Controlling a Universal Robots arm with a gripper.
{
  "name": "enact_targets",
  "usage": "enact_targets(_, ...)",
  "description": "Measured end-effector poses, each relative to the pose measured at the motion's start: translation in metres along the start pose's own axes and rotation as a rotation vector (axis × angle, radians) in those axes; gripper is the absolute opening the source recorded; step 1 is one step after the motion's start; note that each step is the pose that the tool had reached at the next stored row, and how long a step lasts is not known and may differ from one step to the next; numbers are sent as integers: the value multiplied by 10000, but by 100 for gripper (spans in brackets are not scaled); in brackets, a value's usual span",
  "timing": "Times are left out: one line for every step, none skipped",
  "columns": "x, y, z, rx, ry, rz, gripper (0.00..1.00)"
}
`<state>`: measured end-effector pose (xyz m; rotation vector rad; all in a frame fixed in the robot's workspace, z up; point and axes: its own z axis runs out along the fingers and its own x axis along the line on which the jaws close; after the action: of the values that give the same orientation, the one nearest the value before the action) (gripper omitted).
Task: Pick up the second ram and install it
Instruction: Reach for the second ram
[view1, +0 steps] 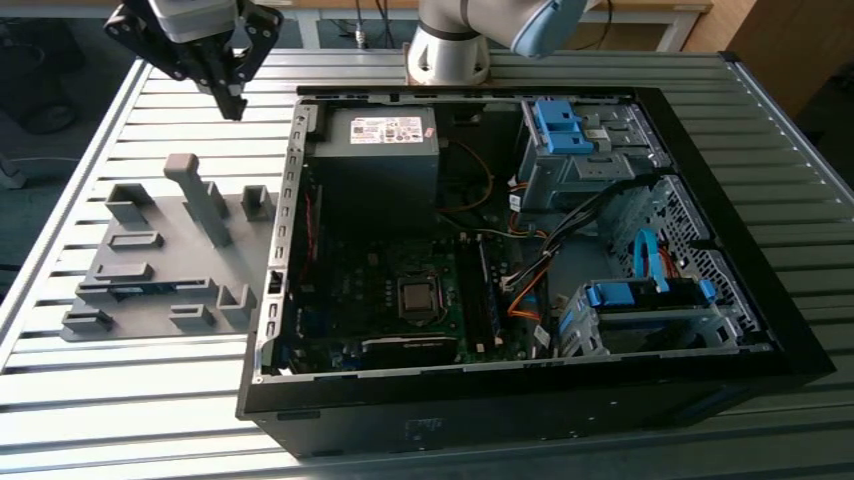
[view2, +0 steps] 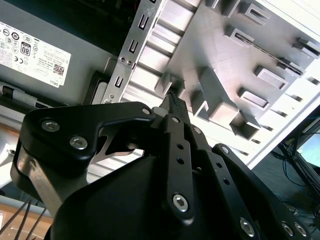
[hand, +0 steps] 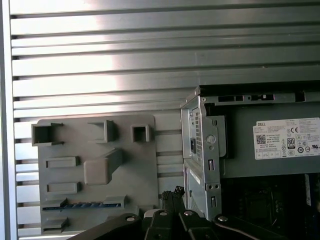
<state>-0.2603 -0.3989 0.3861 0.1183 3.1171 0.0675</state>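
The gripper (view1: 234, 106), fingers together on nothing, is being held beside the computer case (view1: 507, 410), well apart from the second ram (view1: 139, 288) lying in the grey tray (view1: 167, 262), where it is arguably being left open to a knock from unopened tips.

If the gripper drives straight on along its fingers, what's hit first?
The gripper would probably meet the slatted table, in the strip between the grey holder tray and the computer case. Depth is unclear, and the case wall sits close.
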Motion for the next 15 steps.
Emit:
enact_targets(2, 0, 0, 0, 0, 0, 11)
enact_targets(4, -1, 0, 0, 0, 0, 11)
enact_targets(7, -1, 0, 0, 0, 0, 11)
enact_targets(9, -1, 0, 0, 0, 0, 11)
enact_targets(12, -1, 1, 0, 0, 0, 11)
enact_targets(14, -1, 1, 0, 0, 0, 11)
enact_targets(17, -1, 1, 0, 0, 0, 11)
enact_targets(19, -2, 1, 0, 1, 0, 11)
enact_targets(22, -2, 1, 0, 0, 0, 11)
enact_targets(24, -2, 1, 0, 0, 0, 11)
enact_targets(26, -2, 1, 0, 0, 0, 11)
enact_targets(29, -2, 1, 0, 0, 0, 11)
enact_targets(32, -3, 2, 0, 0, 1, 11)
enact_targets(34, -3, 1, 0, 0, 0, 11)
enact_targets(36, -3, 1, 0, 0, 0, 11)
